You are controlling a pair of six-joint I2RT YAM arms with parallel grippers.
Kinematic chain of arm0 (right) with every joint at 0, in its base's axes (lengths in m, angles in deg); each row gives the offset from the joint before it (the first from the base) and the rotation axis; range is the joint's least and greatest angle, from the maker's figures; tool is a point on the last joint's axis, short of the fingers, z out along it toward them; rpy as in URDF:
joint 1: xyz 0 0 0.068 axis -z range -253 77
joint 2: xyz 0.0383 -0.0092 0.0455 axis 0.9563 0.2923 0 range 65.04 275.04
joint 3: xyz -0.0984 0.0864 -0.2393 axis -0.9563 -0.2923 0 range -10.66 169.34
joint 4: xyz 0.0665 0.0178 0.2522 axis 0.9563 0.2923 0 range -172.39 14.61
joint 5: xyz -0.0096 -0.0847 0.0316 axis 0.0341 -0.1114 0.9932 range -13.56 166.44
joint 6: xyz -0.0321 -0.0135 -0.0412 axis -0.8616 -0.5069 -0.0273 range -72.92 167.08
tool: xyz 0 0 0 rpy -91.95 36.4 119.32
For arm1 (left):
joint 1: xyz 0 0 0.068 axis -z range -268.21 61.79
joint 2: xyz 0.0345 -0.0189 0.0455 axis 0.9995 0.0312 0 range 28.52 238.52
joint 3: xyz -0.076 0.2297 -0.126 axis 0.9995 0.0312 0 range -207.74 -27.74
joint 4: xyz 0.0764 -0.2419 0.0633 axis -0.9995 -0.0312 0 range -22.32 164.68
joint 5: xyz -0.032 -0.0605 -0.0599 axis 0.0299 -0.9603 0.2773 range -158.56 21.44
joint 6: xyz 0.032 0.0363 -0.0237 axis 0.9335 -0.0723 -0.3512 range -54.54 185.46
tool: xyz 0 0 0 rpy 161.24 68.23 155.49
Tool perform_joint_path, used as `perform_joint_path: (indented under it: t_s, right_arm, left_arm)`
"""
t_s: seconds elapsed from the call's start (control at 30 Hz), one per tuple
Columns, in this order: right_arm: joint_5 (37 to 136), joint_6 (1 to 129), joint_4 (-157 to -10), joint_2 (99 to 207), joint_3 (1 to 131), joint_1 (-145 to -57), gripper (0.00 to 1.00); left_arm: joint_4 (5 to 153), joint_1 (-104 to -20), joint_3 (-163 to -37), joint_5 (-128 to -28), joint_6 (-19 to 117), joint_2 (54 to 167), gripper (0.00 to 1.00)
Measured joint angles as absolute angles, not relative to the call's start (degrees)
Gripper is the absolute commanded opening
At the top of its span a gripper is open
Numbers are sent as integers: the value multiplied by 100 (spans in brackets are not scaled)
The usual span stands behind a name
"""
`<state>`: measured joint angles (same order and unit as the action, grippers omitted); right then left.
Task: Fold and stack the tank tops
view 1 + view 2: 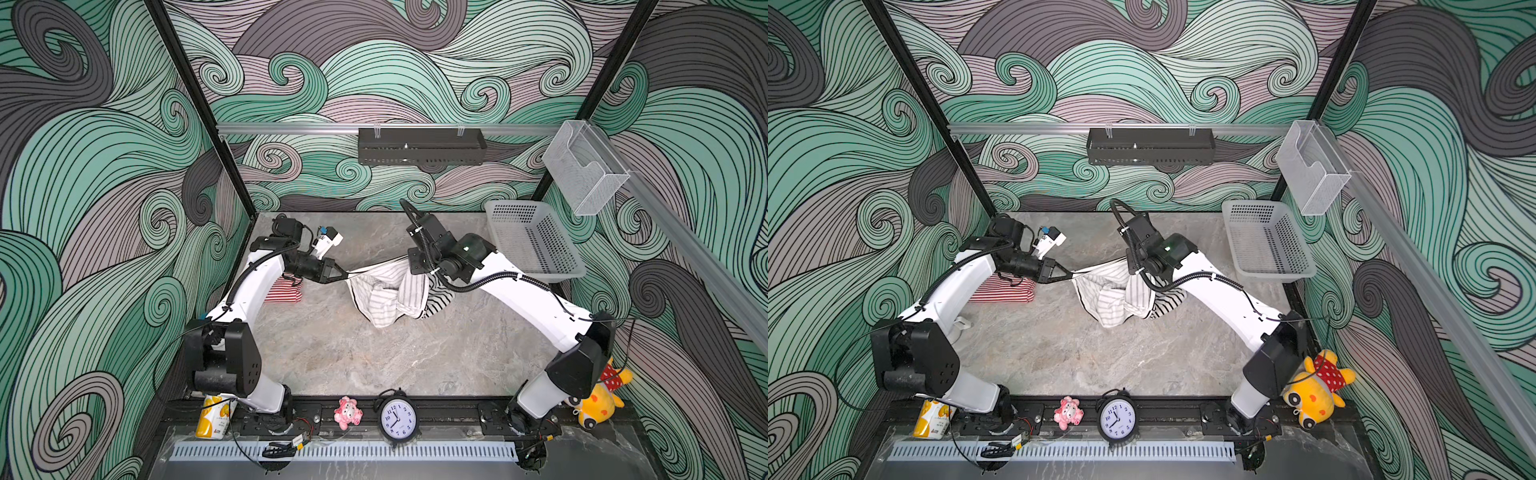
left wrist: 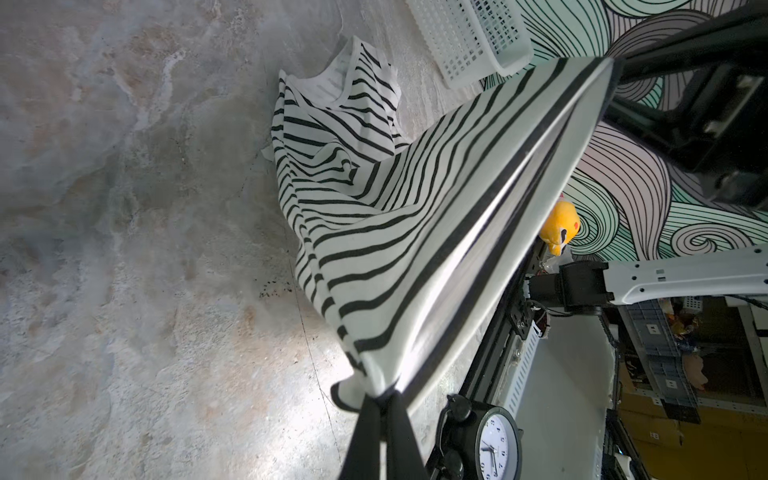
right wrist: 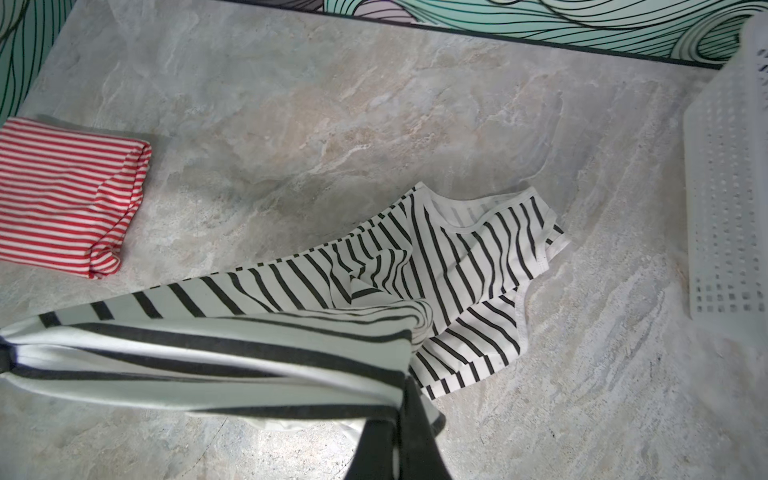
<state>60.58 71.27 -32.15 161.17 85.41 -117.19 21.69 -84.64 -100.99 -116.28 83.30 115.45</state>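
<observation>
The clock dial carries black numerals 1 to 12, readable in both top views and partly in the left wrist view. Print on the yellow can is too small to read.

Two tank tops: red-striped, black-striped; one basket; one clock

striped top: knit cloth | table: marbled, smooth | basket: white plastic

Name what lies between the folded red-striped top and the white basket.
The black-and-white tank top, crumpled and partly lifted; clearest in the right wrist view.
</observation>
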Motion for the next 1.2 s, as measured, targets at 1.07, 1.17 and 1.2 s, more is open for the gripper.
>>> perform_joint_path:
  t_s: [1.07, 1.17, 1.2]
  right_arm:
    - [8418, 9271, -6598, 15403, 3921, -11798, 34]
    - [8530, 9393, -6836, 15503, 3831, -11798, 33]
    - [8561, 9430, -6898, 15536, 3801, -11798, 33]
  left_arm:
    - [2700, -8595, -8904, -9834, 8254, 12109, 0]
    - [2702, -8595, -8873, -9834, 8254, 12109, 0]
    - [2702, -8595, -8869, -9834, 8256, 12109, 0]
